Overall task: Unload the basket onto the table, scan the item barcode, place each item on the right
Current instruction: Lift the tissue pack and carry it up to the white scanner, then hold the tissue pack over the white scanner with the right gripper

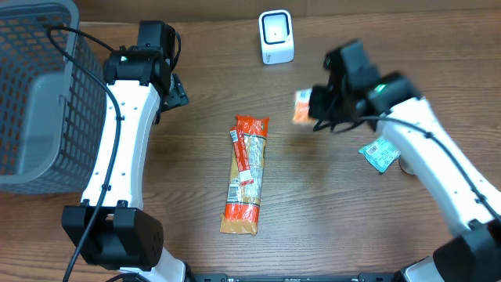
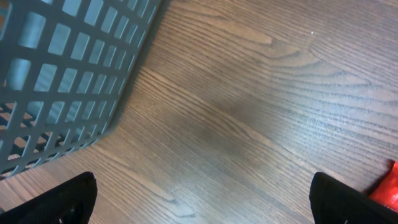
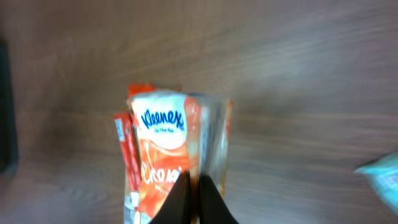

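An orange Kleenex tissue pack [image 1: 303, 106] hangs above the table with my right gripper [image 1: 319, 105] shut on it. In the right wrist view the pack [image 3: 165, 143] fills the middle, and the two fingertips [image 3: 180, 202] pinch its lower edge. The white barcode scanner [image 1: 275, 37] stands at the back of the table, a little left of the pack. No barcode shows on the pack. My left gripper [image 1: 171, 88] hovers open over bare wood near the basket, its two dark fingertips [image 2: 68, 200] far apart with nothing between them.
A long orange snack packet [image 1: 246, 174] lies in the middle of the table; its red corner [image 2: 388, 188] shows in the left wrist view. A teal packet [image 1: 380, 154] lies under the right arm. A grey mesh basket [image 1: 35, 102] stands at the left edge.
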